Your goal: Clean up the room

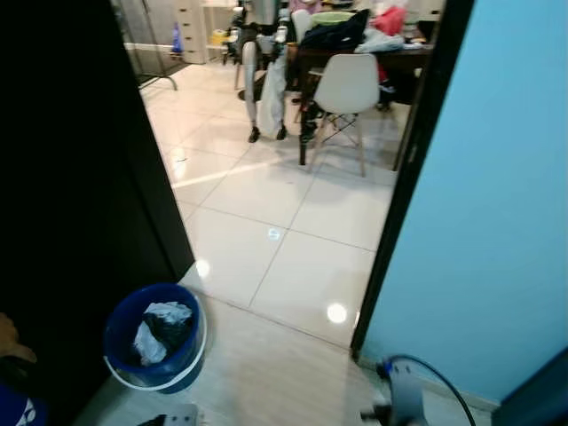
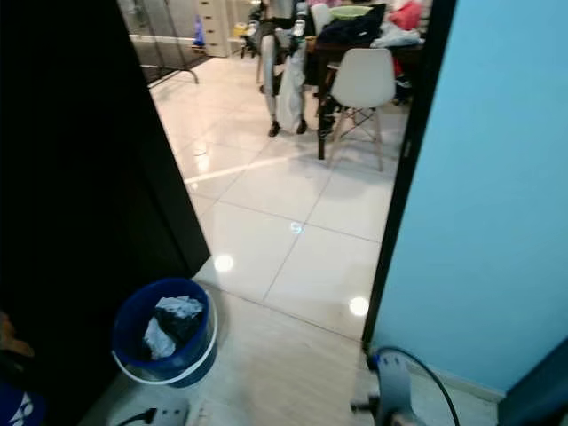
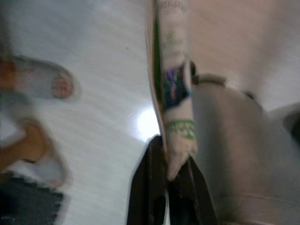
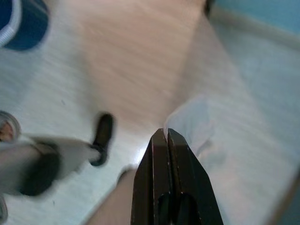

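Underfoot, pale glossy floor tiles (image 1: 293,222) run from a doorway out into a larger room, catching bright spots of ceiling light. A dark door (image 1: 80,177) stands on the robot's left of the opening and a light blue wall (image 1: 497,195) on the right, edged by a black door frame (image 1: 404,177). Just beside the dark door sits a blue bucket (image 1: 156,335) with a white handle, holding crumpled grey and black rubbish. Farther into the room a white chair (image 1: 346,89) stands at a dark table (image 1: 355,55) piled with bags and clothes, and another robot's legs (image 1: 262,89) stand just to its left. In the left wrist view, the left gripper (image 3: 168,187) has its black fingers clamped on a printed paper packet (image 3: 173,84), blurred, possibly a wrapper, held above the tiles; a person's sandalled foot (image 3: 42,84) stands nearby. In the right wrist view, the right gripper (image 4: 168,140) hangs over the floor with its fingers pressed together on a thin whitish plastic bag.
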Motion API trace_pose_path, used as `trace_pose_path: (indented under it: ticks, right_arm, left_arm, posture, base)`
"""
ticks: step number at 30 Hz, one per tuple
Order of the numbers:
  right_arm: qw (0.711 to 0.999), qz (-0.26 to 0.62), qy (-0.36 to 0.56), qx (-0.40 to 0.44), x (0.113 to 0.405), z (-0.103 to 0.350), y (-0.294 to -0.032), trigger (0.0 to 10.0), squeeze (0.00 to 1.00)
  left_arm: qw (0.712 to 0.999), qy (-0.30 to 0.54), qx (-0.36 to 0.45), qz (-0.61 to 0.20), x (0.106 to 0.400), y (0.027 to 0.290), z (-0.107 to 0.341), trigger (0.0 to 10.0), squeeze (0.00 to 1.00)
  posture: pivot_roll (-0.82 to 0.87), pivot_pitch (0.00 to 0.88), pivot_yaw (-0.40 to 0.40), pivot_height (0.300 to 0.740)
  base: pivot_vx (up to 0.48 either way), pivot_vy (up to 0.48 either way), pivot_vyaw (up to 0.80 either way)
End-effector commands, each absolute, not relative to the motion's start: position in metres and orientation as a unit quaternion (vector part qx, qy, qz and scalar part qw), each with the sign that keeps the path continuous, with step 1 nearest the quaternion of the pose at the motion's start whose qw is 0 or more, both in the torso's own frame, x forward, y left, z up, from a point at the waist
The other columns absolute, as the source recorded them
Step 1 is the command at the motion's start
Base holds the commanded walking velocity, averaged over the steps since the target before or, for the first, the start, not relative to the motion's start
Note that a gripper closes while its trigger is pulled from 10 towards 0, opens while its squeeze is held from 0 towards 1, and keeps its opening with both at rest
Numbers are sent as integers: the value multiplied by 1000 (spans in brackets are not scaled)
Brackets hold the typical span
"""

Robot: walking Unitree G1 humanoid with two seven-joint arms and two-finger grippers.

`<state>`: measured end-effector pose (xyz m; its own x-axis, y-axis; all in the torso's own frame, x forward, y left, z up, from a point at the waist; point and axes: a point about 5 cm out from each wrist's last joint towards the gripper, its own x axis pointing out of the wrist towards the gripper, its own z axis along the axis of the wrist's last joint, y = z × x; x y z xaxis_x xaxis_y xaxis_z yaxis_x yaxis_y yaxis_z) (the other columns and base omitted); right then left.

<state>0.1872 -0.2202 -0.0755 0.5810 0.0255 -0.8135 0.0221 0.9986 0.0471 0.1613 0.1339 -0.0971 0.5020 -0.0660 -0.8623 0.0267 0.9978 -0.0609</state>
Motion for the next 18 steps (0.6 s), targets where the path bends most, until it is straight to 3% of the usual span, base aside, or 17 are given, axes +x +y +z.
trace_pose_path:
  ticks: [1, 8, 9, 15, 18]
  right_arm:
    - [891, 3, 452, 29, 192, -74, -216, 10000, 0]
    - [891, -9, 453, 33, 187, -75, -222, 10000, 0]
    - [891, -10, 452, 30, 187, -75, -224, 10000, 0]
    - [892, -7, 451, 26, 188, -74, -224, 10000, 0]
    - [894, -4, 448, 24, 191, -73, -223, 10000, 0]
  left_arm:
    - [860, 509, -16, -31, 156, 130, -99, 10000, 0]
    - [857, 512, -31, -40, 155, 108, -99, 10000, 0]
    - [856, 513, -49, -42, 160, 94, -96, 10000, 0]
    - [856, 513, -49, -39, 166, 82, -92, 10000, 0]
    - [857, 512, -35, -36, 167, 71, -90, 10000, 0]
  posture:
    - [-20, 79, 11, 740]
    - [-31, 79, 20, 740]
    - [-30, 79, 19, 740]
    - [-28, 78, 18, 740]
    - [-28, 78, 19, 740]
  base:
    - [0, 0, 719]
    - [0, 0, 723]
    - [0, -450, 719]
    - [0, -452, 721]
    - [0, 0, 725]
